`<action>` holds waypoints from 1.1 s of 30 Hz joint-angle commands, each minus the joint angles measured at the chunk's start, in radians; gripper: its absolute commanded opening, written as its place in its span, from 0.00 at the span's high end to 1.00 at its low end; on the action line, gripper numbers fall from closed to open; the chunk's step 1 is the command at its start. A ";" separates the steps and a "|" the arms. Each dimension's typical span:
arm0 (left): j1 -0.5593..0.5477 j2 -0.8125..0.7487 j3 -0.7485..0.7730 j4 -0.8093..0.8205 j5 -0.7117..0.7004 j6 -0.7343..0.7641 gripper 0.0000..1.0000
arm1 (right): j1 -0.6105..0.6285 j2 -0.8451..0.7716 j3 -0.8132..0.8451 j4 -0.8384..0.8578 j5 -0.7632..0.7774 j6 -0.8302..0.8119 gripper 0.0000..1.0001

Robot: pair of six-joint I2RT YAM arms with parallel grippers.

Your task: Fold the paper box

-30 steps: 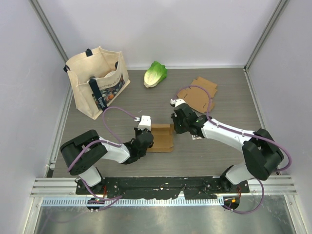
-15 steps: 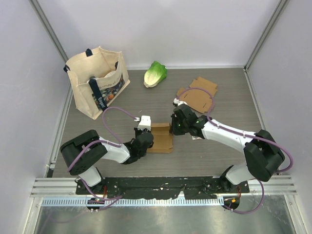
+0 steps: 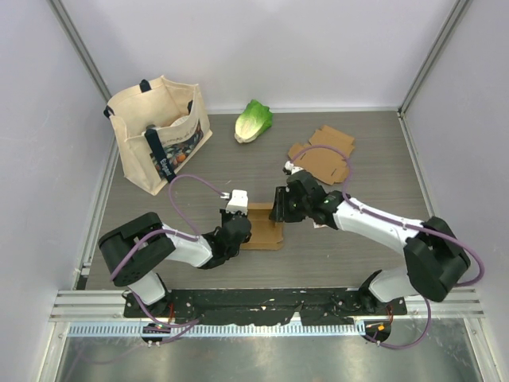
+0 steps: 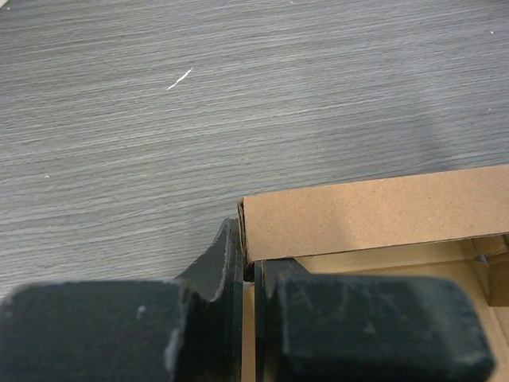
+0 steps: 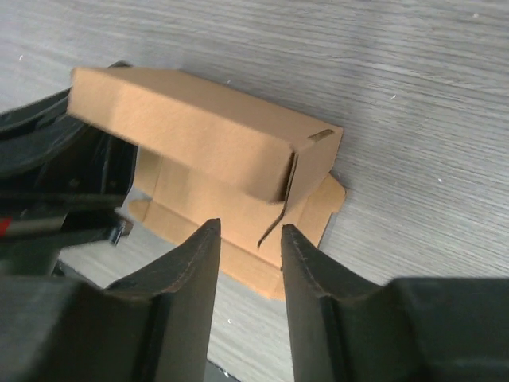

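Fingers (image 4: pixel 211 267) of left gripper (image 4: pixel 248 274) pinch paper box (image 4: pixel 374 208) at its L end, mid-table (image 3: pixel 382 171); right gripper (image 5: pixel 245 239), jaws narrowly apart, empty, hovers at R end; raised wall (image 5: pixel 183 131) runs lengthwise btwn both.

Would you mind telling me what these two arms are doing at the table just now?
The two arms are working on a partly folded paper box in the middle of the table. The left gripper is shut on one raised wall near its corner. The right gripper is open at the opposite end, fingers apart around the box's edge there. A flat cardboard blank, a lettuce and a tote bag lie farther back, untouched.
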 commanded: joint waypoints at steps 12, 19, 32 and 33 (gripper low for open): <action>-0.009 -0.013 0.003 0.013 -0.006 0.007 1.00 | -0.158 -0.285 -0.115 -0.029 0.209 -0.240 0.47; -0.009 -0.010 0.003 0.015 -0.007 0.007 1.00 | -0.022 -0.236 -0.216 0.236 0.196 -0.310 0.55; -0.009 -0.016 -0.003 0.022 -0.009 0.008 1.00 | 0.121 -0.116 -0.332 0.701 0.322 -0.478 0.52; -0.009 -0.016 -0.004 0.022 -0.009 0.008 1.00 | 0.124 -0.115 -0.342 0.718 0.346 -0.482 0.52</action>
